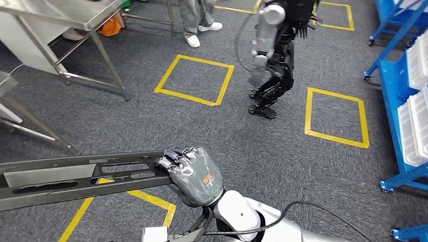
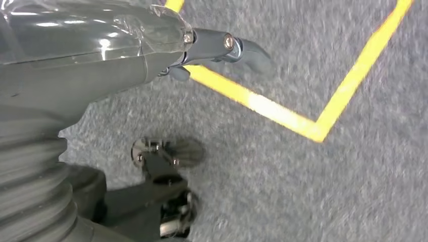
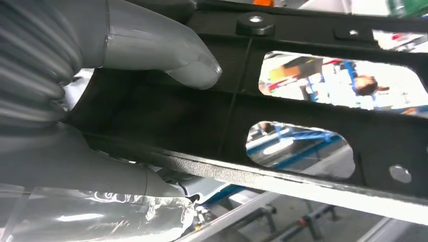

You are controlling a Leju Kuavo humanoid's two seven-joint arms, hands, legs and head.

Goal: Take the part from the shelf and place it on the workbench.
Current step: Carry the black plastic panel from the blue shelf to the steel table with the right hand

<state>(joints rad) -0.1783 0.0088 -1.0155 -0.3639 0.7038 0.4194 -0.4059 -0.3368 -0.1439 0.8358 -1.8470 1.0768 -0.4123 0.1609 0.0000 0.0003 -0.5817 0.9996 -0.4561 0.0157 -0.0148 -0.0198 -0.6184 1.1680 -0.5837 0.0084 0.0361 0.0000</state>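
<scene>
- My right hand (image 1: 194,174) has its fingers curled over one end of the part (image 1: 75,177), a long dark metal bracket with slotted cut-outs, so the part is in the air in front of me, stretching out to my left above the carpet.
- In the right wrist view the thumb (image 3: 166,53) presses on the face of the bracket beside a slot, with the rest of the hand under the edge. I take that as a pinch across the flat section, chosen because the rail is too wide to wrap.
- Holding it at one end leaves a long overhang. I judge it could droop or twist if I turn quickly.
- My left hand (image 2: 222,48) hangs over the grey carpet by a yellow floor line (image 2: 282,108). It holds nothing that I can see, but I cannot tell how far its fingers are parted.
- The steel table (image 1: 75,17) stands ahead to the left and the blue shelf (image 1: 404,106) is off to the right, so I judge I am mid-carry towards the table.
- Another robot (image 1: 275,55) stands ahead with a person (image 1: 198,20) beyond it. I would keep the bracket's far end well away from both.
</scene>
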